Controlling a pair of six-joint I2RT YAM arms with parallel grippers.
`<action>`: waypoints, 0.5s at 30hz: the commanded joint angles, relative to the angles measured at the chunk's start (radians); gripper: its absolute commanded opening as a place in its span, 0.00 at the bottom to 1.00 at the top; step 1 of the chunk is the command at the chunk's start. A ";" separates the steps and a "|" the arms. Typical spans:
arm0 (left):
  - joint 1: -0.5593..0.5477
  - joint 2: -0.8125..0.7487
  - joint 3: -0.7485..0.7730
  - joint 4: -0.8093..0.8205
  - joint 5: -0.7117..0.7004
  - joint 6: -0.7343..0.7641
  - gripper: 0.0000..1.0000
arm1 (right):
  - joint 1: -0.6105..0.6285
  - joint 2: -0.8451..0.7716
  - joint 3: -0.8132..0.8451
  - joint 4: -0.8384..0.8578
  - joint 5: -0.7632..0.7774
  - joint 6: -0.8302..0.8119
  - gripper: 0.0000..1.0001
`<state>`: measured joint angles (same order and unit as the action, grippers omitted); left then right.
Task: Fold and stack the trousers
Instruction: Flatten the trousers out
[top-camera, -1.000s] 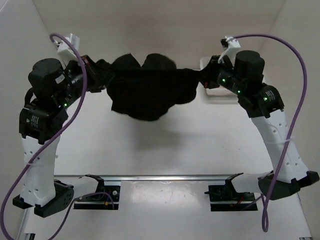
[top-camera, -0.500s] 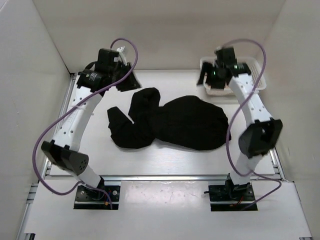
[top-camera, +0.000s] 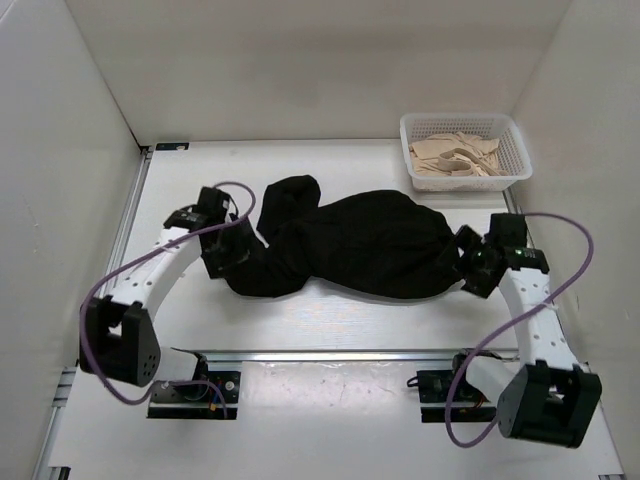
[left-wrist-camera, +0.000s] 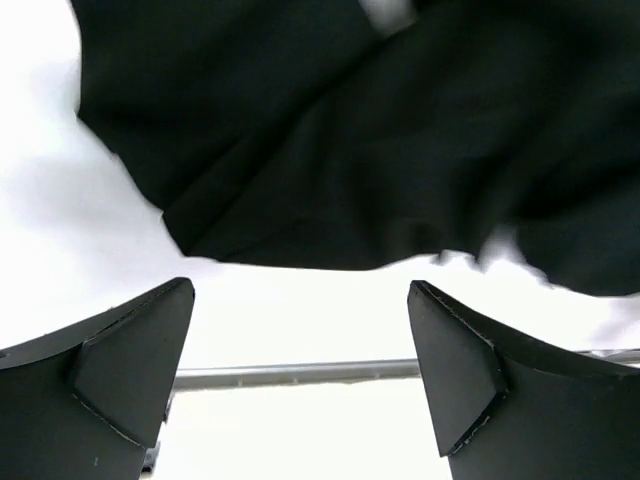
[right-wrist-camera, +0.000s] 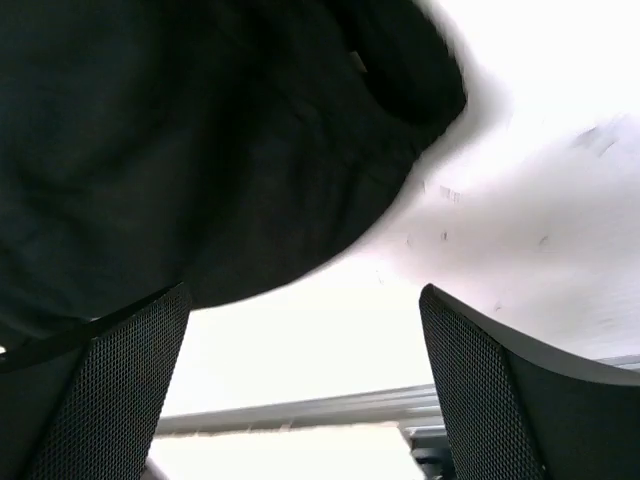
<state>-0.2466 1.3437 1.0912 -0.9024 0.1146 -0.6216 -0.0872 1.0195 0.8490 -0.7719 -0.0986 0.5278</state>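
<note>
The black trousers (top-camera: 360, 245) lie in a crumpled heap across the middle of the table, with one bunched part reaching toward the back left. My left gripper (top-camera: 228, 252) is low at the heap's left end, open, with only bare table between its fingers. In the left wrist view the trousers (left-wrist-camera: 350, 130) fill the upper half, beyond the left gripper (left-wrist-camera: 300, 310). My right gripper (top-camera: 468, 262) sits at the heap's right end, also open and empty. In the right wrist view the trousers' edge (right-wrist-camera: 200, 130) lies just ahead of the right gripper (right-wrist-camera: 305, 320).
A white mesh basket (top-camera: 515, 150) holding beige garments (top-camera: 455, 155) stands at the back right corner. White walls close in the table on the left, back and right. A metal rail (top-camera: 330, 353) runs along the near edge by the arm bases.
A second ago both grippers held the trousers stretched up between them. The trousers now lie on the table, and both grippers have opened and come down to the heap's left and right ends.
</note>
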 joint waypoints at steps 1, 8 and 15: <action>-0.009 0.023 -0.086 0.141 0.086 -0.104 1.00 | -0.026 0.062 -0.102 0.109 -0.170 0.083 1.00; -0.051 0.225 0.014 0.161 0.062 -0.070 0.85 | -0.026 0.278 -0.102 0.345 -0.181 0.139 0.93; -0.042 0.416 0.180 0.161 0.083 -0.003 0.10 | 0.027 0.510 0.071 0.405 -0.131 0.140 0.09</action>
<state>-0.2970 1.7470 1.1938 -0.7635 0.1738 -0.6643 -0.0921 1.4937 0.8188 -0.4423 -0.2382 0.6506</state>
